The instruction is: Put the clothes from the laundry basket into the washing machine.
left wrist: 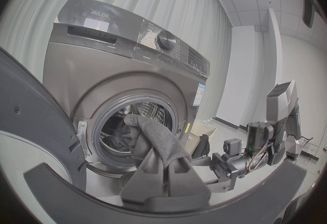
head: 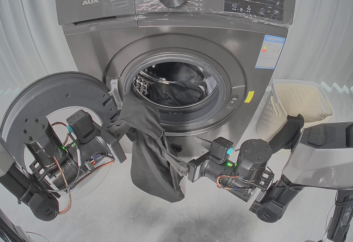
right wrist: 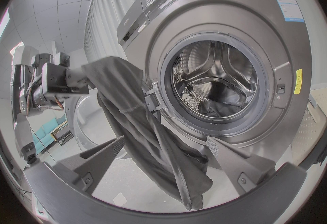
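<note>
Seen from the head camera, a dark garment (head: 150, 154) hangs in front of the washing machine (head: 176, 33), whose door (head: 55, 95) is swung wide to the left. The left pincer (head: 118, 120) grips the garment's upper end just beside the drum (head: 173, 84) opening, and its long tail dangles toward the floor. The right pincer (head: 182, 152) sits low beside that tail, and the laundry basket (head: 305, 101) stands to the machine's right with another dark piece (head: 290, 132) draped over its rim. From the left wrist, the left pincer (left wrist: 166, 170) is clamped tight on a fold of the garment (left wrist: 153, 136) and pointed at the drum mouth. From the right wrist, the right pincer (right wrist: 164, 139) has its jaws spread wide and grips nothing, with the hanging cloth just ahead, and a dark bundle (right wrist: 218, 107) already lies inside the drum. The step in hand looks to be feeding this garment through the opening. Done well, the right pincer would gather the tail and lift it over the door seal. The left would meanwhile carry its end deep inside, so nothing trails out or snags on the hinge.
</note>
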Available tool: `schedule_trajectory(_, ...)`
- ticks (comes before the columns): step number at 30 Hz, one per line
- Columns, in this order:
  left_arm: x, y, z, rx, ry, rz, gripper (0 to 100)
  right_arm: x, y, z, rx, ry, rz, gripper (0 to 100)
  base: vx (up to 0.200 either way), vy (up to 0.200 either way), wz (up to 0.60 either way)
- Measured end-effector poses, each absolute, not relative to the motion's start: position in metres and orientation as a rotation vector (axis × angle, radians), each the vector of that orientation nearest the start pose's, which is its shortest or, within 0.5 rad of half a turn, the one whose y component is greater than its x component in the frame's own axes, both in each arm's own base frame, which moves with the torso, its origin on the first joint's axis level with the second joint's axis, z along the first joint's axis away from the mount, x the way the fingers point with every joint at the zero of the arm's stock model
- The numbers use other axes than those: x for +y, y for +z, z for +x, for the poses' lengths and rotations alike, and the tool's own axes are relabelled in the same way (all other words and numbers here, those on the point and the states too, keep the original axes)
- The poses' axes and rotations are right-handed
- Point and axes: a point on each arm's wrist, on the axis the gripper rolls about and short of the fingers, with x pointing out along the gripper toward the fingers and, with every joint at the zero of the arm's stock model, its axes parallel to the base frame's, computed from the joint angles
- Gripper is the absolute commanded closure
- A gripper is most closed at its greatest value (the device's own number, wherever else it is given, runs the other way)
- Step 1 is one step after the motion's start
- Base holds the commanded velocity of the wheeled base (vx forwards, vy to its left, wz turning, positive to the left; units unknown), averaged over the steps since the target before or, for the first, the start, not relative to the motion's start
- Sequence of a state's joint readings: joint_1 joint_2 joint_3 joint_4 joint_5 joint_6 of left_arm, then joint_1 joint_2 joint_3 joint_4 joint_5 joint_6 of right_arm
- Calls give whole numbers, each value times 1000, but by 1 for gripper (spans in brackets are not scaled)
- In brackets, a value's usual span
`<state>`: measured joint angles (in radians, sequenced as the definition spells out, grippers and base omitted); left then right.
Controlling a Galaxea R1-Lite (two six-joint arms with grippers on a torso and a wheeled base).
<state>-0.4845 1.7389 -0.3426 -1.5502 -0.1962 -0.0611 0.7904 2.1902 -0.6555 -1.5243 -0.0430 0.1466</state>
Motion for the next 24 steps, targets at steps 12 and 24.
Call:
schedule_trajectory(12, -122, 173, 220, -221, -690, -96, 100, 244, 40, 271, 132, 711, 103, 0, 0, 0, 0)
schedule_trajectory(24, -121, 193, 213, -302, -706, -116, 100, 241, 16, 295, 155, 669, 93, 0, 0, 0, 0)
